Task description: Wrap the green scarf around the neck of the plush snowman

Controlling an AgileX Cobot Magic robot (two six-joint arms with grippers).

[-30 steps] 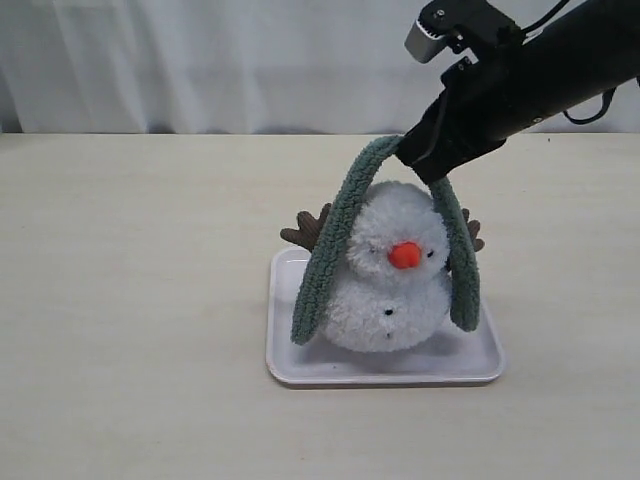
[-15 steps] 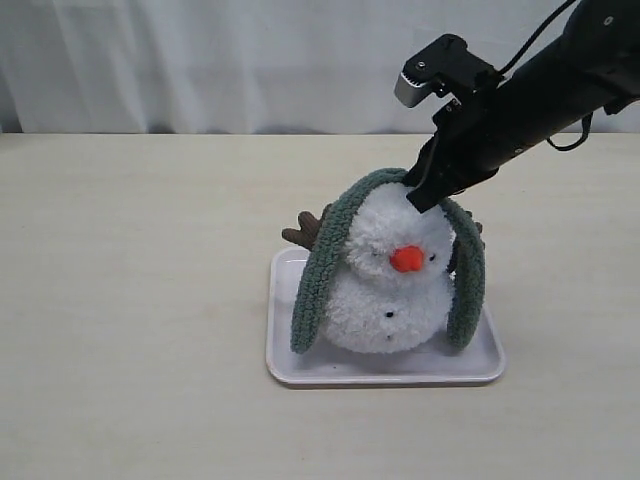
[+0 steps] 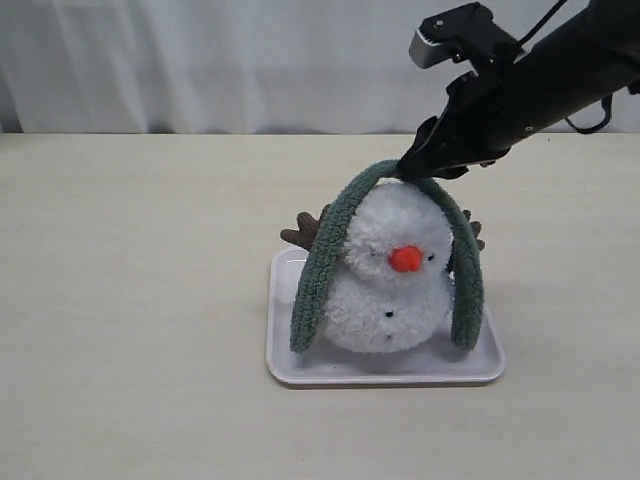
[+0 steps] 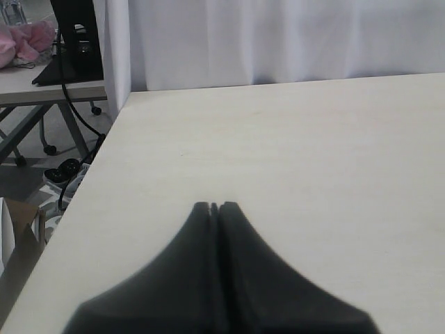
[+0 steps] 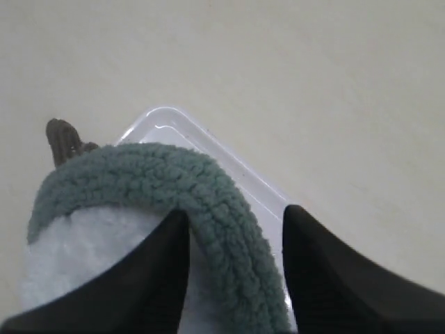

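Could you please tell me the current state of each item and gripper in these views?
plush snowman: upright, sitting on the tray.
green scarf: draped over the top of the snowman's head, ends hanging down both sides, not wrapped round it.
white tray: flat on the table, holding the snowman.
right gripper: open, fingers either side of the scarf at the top of the head.
left gripper: shut, empty, above bare table.

The exterior view looks across the table (image 3: 130, 300) from a bit above. The right wrist view looks down close on the same green scarf (image 5: 174, 177); the left looks along the table.
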